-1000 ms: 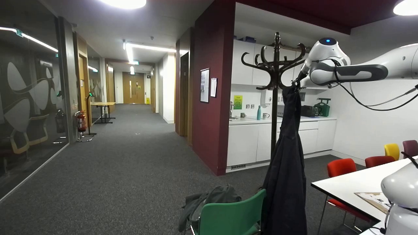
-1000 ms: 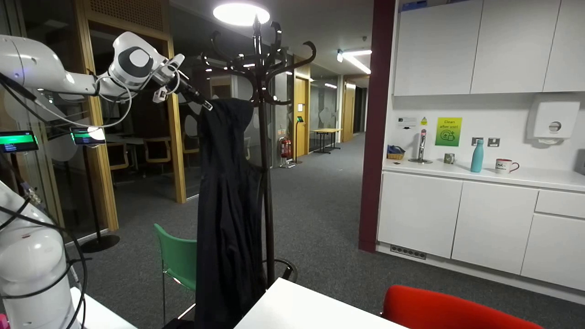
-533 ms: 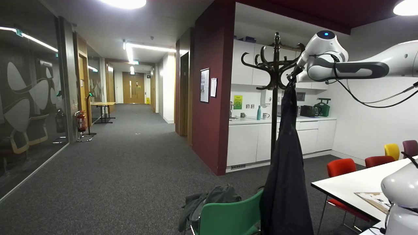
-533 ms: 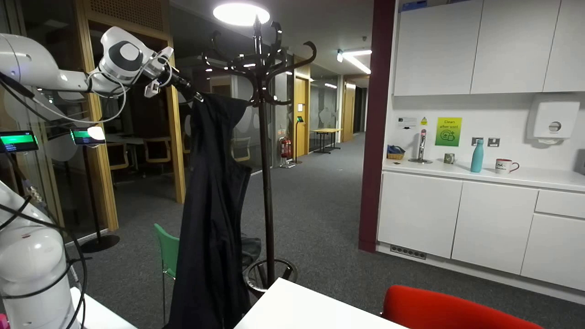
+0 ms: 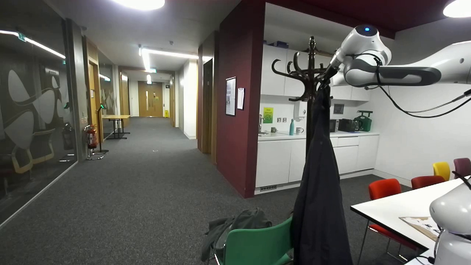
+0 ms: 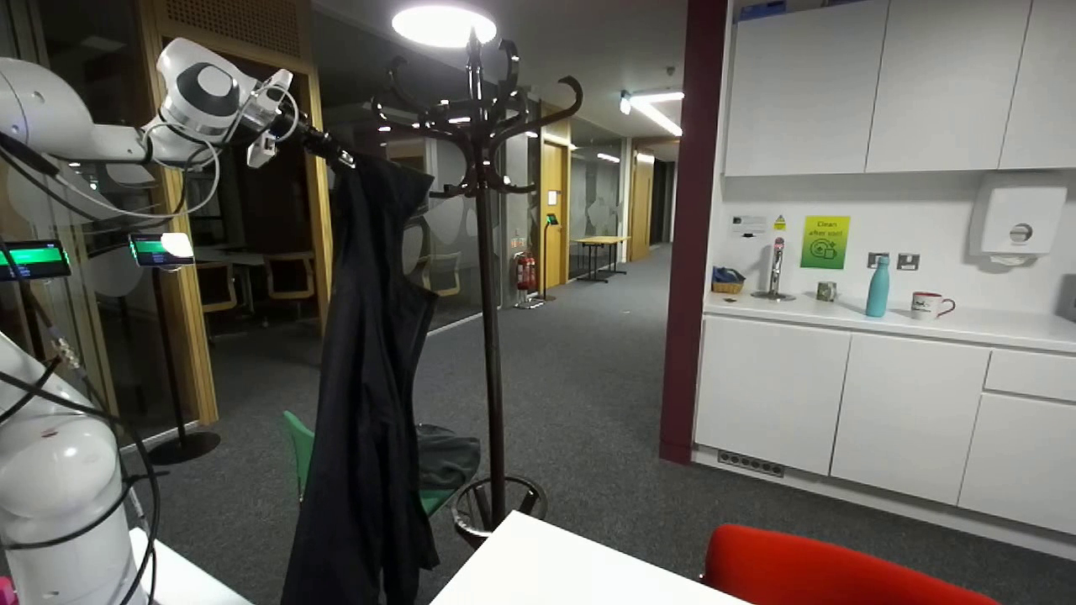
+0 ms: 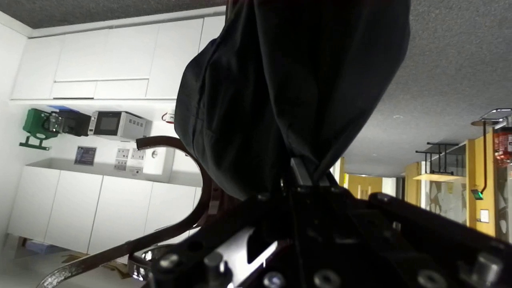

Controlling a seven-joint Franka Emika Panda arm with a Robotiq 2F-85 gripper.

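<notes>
And here we are at the coat stand [image 6: 491, 361], with the coat [image 6: 370, 386] hanging in the air on the arm's side of it, all from one pinched spot! The arm [image 6: 34, 105] reaches in towards the stand, and I'd call this the carrying step: cloth gripped, full weight dangling, nothing set down. The coat's upper part sits right by a hook [image 7: 206, 194] of the stand; whether they touch, I can't tell from here. So the next move, in my judgement, calls for a steady pull on nothing but the coat: hold tight, mind any snag on the stand, and watch the long lower end near the stand's foot, where the green chair [image 5: 261, 244] waits with a grey bundle [image 6: 450, 458] on it. The white surface [image 6: 572, 563] juts out near the stand too, so room looks tight.

Now, the fingers [image 7: 300, 171], close by the stand's hooks! They're drawn together, barely a gap, with only bunched dark cloth between the tips. From there the coat fans out and falls in a long drape beside the stand's pole. One small hold, mind you, and it could slip or twist!
</notes>
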